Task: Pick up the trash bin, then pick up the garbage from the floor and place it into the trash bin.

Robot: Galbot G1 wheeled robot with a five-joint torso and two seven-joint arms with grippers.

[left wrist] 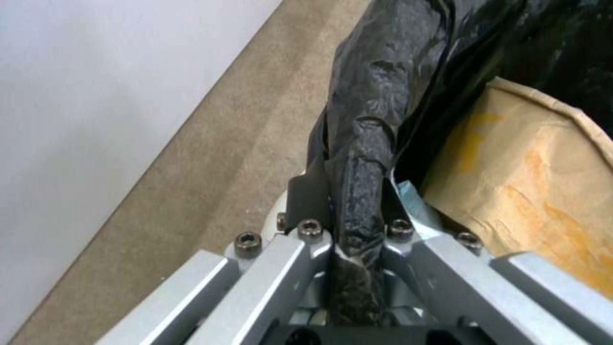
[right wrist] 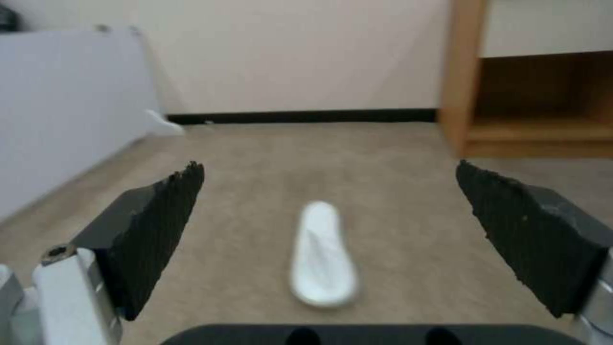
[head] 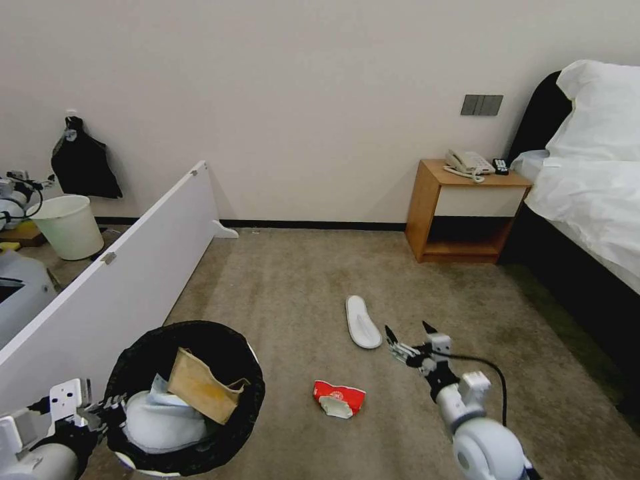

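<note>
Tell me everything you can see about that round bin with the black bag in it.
The round white plastic trash bin is lined with a crinkled black plastic bag folded over its rim. It sits at the robot's lower left, beside a white board. The left gripper is clamped on its rim, pinching the bag between its fingers. Inside lie a brown paper scrap and pale crumpled tissues. It looks upright; its base is hidden.

Left hand (left wrist: 357, 235) clamped on the trash bin (left wrist: 383, 96) rim beside brown paper scrap (left wrist: 543, 191).
</note>
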